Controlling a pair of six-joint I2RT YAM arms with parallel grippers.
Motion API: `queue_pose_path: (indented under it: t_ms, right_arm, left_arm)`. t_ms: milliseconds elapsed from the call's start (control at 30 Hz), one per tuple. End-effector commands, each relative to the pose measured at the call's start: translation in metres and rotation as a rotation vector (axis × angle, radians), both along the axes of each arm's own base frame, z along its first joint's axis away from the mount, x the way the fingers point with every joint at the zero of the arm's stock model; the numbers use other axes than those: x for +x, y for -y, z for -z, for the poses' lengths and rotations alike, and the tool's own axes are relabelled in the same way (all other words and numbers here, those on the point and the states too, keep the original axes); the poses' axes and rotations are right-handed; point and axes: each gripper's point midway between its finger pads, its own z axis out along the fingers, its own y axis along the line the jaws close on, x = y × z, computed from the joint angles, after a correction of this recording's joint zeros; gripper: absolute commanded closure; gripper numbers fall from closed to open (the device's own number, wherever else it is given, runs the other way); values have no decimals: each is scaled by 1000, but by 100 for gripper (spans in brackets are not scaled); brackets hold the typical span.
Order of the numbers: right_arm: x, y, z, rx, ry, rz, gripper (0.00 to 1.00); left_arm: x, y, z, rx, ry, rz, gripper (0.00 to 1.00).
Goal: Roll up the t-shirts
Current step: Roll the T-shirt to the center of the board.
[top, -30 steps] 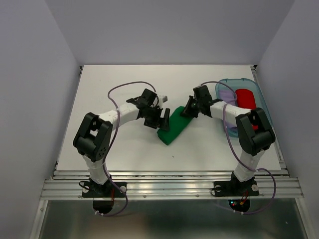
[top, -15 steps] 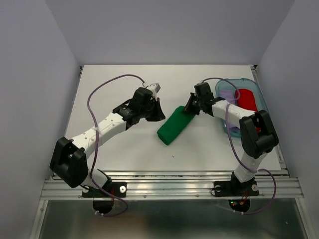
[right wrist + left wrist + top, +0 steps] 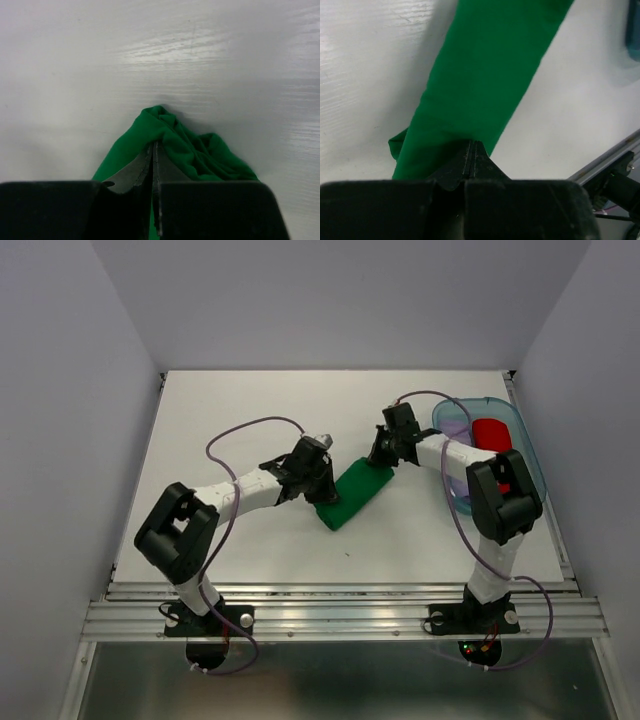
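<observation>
The table (image 3: 250,410) was white and flat, with thin lines in its top like wood. Three plain walls stood round it: a back wall (image 3: 340,300), a left wall (image 3: 60,440) and a right wall (image 3: 600,390), all pale grey-purple. Silver metal rails (image 3: 340,618) ran along the near edge, with a shiny grey sheet (image 3: 340,680) below. The light was soft and even.

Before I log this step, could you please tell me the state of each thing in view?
green t-shirt: long narrow bundle on the table
left fingers: shut on the green t-shirt's near end
right fingers: shut on its far end
red t-shirt: bundled, in the bin
lilac t-shirt: in the bin, beside the red one
bin: upright, open top
</observation>
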Motion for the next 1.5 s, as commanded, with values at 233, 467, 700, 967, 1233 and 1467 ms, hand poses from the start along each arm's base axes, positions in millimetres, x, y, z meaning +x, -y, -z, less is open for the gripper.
queue_pose_path:
  t_ms: [233, 467, 700, 967, 1233, 1467]
  right_arm:
    - [-45, 30, 38, -101, -65, 33, 96]
    - [-93, 27, 44, -25, -115, 8, 97]
    - [-110, 38, 4, -54, -53, 17, 98]
    - [-100, 41, -51, -60, 57, 4, 96]
    - [-119, 22, -19, -24, -38, -68, 96]
    - [-149, 20, 28, -60, -142, -88, 96]
  left_arm:
    - [2, -22, 45, 100, -35, -1, 100]
    - [3, -50, 44, 111, -34, -49, 100]
    - [2, -50, 9, 56, 16, -50, 100]
    - [24, -65, -12, 62, 66, -146, 100]
    - [30, -67, 19, 112, 12, -159, 100]
    - [18, -70, 51, 140, -57, -148, 100]
